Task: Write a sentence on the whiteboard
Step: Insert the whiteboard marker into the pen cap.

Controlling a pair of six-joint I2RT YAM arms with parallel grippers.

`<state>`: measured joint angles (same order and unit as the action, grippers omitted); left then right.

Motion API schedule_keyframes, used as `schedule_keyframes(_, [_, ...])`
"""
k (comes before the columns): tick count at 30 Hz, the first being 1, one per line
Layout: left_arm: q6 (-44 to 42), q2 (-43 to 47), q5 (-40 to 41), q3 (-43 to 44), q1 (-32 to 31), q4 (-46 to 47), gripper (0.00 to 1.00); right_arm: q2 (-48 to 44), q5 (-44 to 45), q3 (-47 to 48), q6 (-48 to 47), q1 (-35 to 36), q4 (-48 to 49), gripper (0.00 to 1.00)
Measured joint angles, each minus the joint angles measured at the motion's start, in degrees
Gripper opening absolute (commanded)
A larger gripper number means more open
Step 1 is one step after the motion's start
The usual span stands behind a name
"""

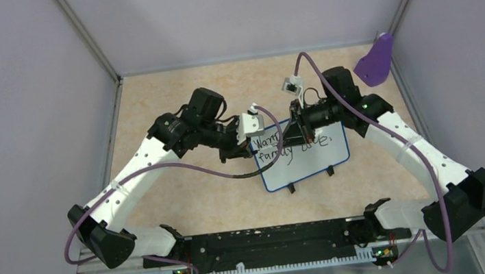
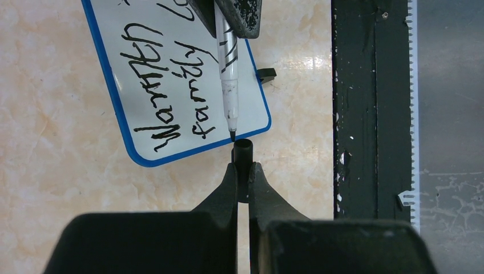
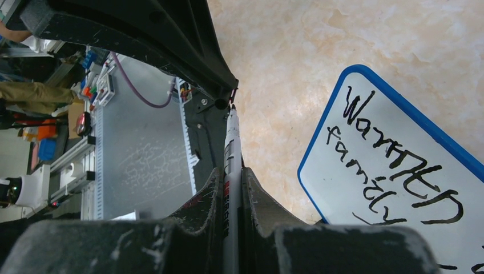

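Note:
The whiteboard (image 1: 308,160) lies flat on the table, blue-rimmed, with two black feet on its near edge. The sentence (image 1: 289,147) is black handwriting in two lines; "Warmth" and "family" show in the left wrist view (image 2: 171,108) and the right wrist view (image 3: 394,154). My right gripper (image 3: 231,171) is shut on a white marker (image 3: 230,142), over the board's left part (image 1: 296,131). My left gripper (image 2: 243,166) is shut on the black marker cap (image 2: 242,151). The marker (image 2: 227,63) points at the cap, its tip right at the cap's mouth.
A purple scoop-shaped object (image 1: 376,60) leans in the back right corner. A black rail (image 1: 265,241) runs along the near edge between the arm bases and also shows in the left wrist view (image 2: 365,114). Walls close in the table on three sides.

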<state>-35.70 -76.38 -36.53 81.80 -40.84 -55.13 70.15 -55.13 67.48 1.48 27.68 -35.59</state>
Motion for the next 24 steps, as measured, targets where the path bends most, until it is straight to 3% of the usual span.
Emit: schedule_keyframes(24, [-0.02,-0.66,4.2,-0.76,-0.7,-0.46,0.0,0.44,0.57,0.0,-1.75,0.83,-0.87,0.0])
